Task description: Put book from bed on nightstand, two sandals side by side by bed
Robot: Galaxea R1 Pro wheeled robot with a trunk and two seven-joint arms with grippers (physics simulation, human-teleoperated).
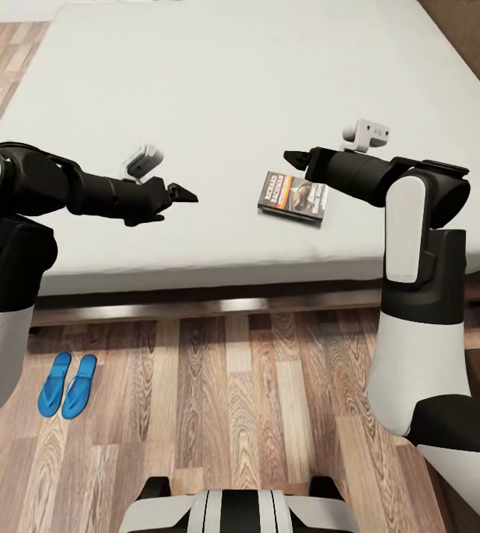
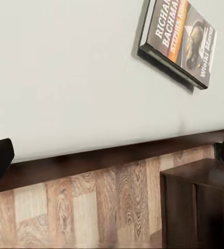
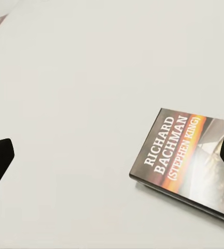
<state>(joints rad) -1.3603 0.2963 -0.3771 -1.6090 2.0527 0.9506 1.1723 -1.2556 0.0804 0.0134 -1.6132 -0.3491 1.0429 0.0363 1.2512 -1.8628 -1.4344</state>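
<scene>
Overhead: off-white bed [image 1: 218, 96] over wood floor [image 1: 255, 400]; book [image 1: 293, 198] flat near mattress edge; sandals [image 1: 67, 385] paired on floor; left pincer [image 1: 183, 194] and right pincer [image 1: 293, 158] spread wide, empty.

Three cameras, all facing the bed [image 1: 232, 89].

Head view from high above, looking forward and down over both arms, wide enough to take in the mattress, the wooden floor [image 1: 255, 400] and the book [image 1: 293, 197]. Left wrist view from low and close, looking across the mattress edge toward the book [image 2: 180, 40] and a dark cabinet [image 2: 195, 207]. Right wrist view close above the mattress, facing the book [image 3: 187, 162]. Shared by all three: the book on the mattress.
</scene>
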